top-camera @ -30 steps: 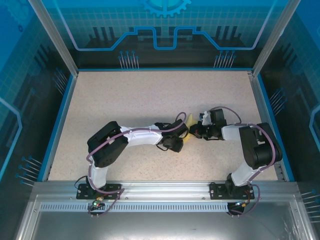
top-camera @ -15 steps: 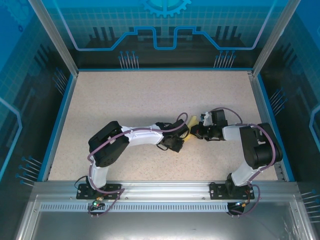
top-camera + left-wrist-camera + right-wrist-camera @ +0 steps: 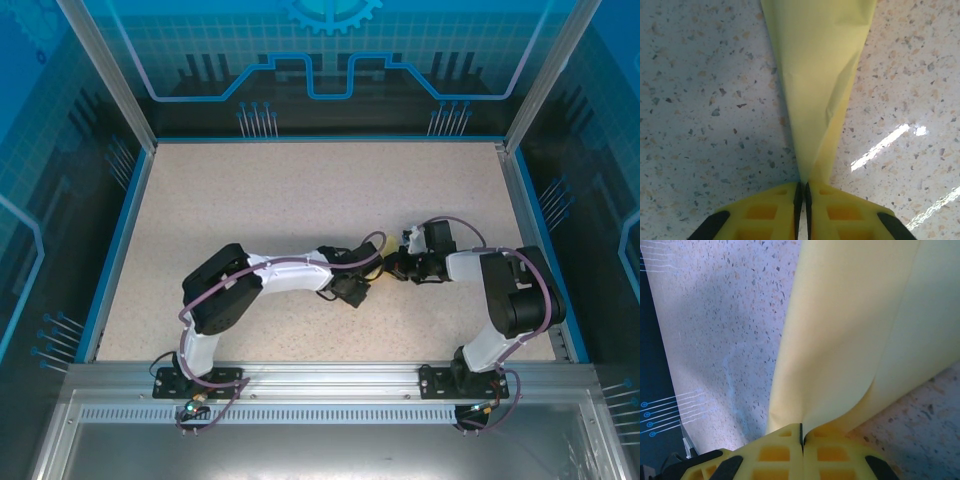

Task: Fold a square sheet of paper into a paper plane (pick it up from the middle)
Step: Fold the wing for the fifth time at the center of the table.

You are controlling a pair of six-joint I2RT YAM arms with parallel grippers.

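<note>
The pale-yellow sheet of paper (image 3: 815,75) is folded into a narrow pointed wedge, between both grippers low over the table middle. In the left wrist view it tapers down to a tip between my left gripper's jaws, which are still slightly open. In the right wrist view the paper (image 3: 850,330) rises as broad curved layers from my right gripper (image 3: 801,432), shut on it. From above, the left gripper (image 3: 366,273) and the right gripper (image 3: 391,268) almost meet nose to nose. Just a sliver of paper (image 3: 378,266) shows between them.
The speckled table (image 3: 300,200) has blue raised edges and open room behind and to the left of the arms. The left arm's elbow (image 3: 220,290) lies low across the near table. The aluminium rail (image 3: 320,380) runs along the front.
The left gripper has turned a little but barely shifted. Less yellow paper shows from above than before. The right arm has barely moved.
</note>
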